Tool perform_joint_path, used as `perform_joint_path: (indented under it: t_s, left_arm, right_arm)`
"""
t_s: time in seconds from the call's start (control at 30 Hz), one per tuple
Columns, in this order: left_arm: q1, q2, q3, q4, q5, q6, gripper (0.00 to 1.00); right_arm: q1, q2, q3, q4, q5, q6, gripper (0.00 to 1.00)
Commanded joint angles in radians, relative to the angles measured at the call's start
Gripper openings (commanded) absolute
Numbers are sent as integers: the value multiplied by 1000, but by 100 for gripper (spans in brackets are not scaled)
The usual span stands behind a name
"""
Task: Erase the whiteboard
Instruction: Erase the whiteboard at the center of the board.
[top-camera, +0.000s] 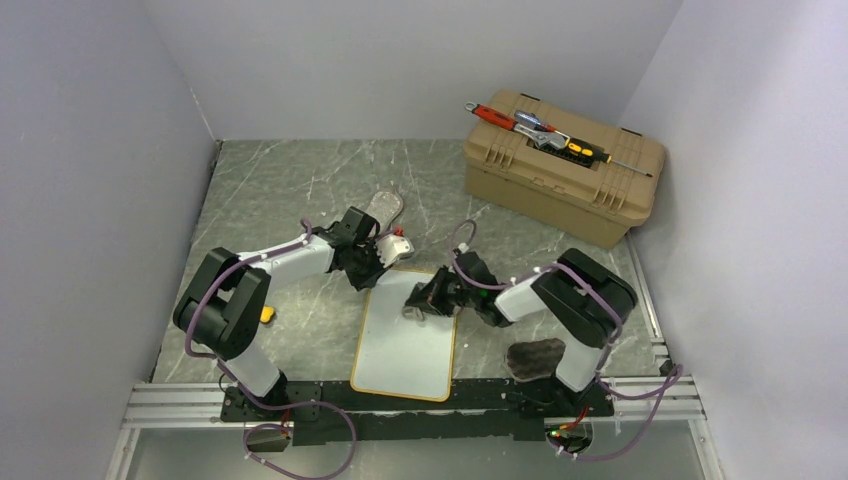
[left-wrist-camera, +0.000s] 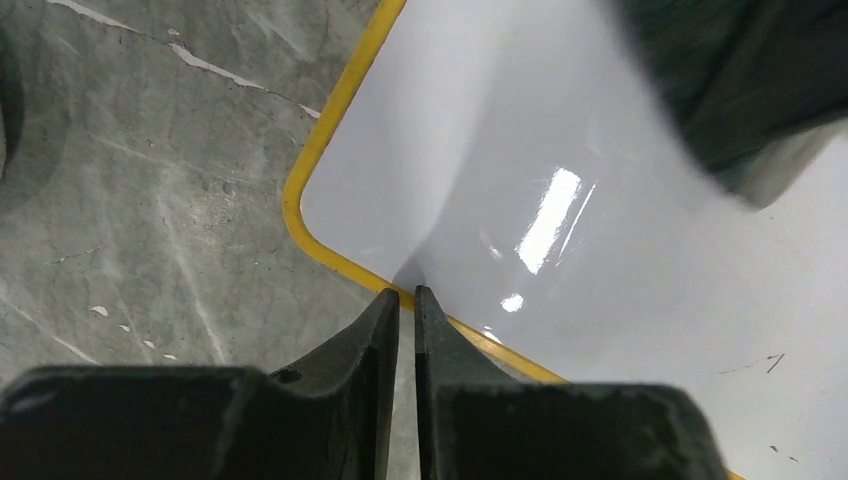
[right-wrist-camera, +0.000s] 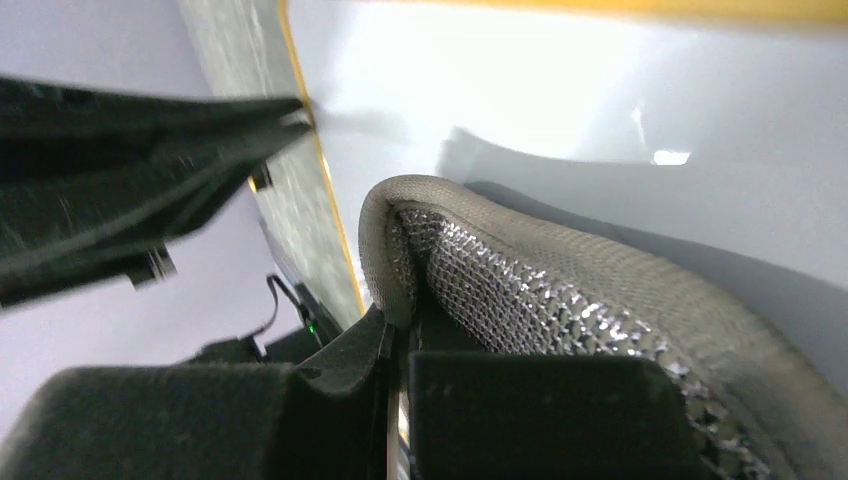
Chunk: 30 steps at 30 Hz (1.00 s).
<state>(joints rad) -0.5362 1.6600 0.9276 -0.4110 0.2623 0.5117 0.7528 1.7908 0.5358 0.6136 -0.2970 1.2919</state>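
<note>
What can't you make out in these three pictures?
- Top view: far end of the whiteboard, under the left gripper and right gripper; marks there are hidden.
- Top view: a yellow object, mostly behind the left arm.
- Left wrist view: unidentifiable dark blur, top right.
- Right wrist view: underside of the pad, turned away.

Left gripper (left-wrist-camera: 406, 293) nearly closed, right gripper (right-wrist-camera: 398, 335) clamped tight.

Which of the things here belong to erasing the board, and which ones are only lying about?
For the job: whiteboard; grey mesh pad held in the right gripper; left gripper, tips at the board's yellow frame.

Lying about: tan toolbox with tools on its lid; dark sponge by the right arm's base; oval pad beyond the board.
</note>
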Motion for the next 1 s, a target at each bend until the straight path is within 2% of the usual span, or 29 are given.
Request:
perform_joint_path:
  t_s: [0.0,0.1,0.17,0.27,0.4,0.5,0.63,0.87,0.97]
  left_arm:
    - [9,91,-75,-99,-97,39,16]
    - [22,82,-68,-109,-89,40,15]
    - [31,75,-57,-119,-83,41,15]
    - [50,61,-37,-143,-63,38,14]
    - [94,46,11,-195,-30,39,15]
    - [154,27,53,-252,10,53,17]
    - [245,-16,114,-328,51,76,19]
    - [336,-97,246,-467,129,68,22]
    - [355,-136,314,-503,109,30,24]
  right_arm:
    - [-77,-91,-191,-359,-38,-119,0]
    - [-99,-186,-201,-479,-7,-203,0]
    - [-98,-175,-203,-456,-15,-215,0]
    - [-59,-61,-172,-348,-44,-178,0]
    - [34,138,55,-317,-81,-172,0]
    - [45,185,197,-350,-116,-196,0]
    - [17,52,334,-559,-54,-320,0]
    - [-96,-294,427,-895,56,-512,0]
    - [-118,-392,473,-1038,159,-575,0]
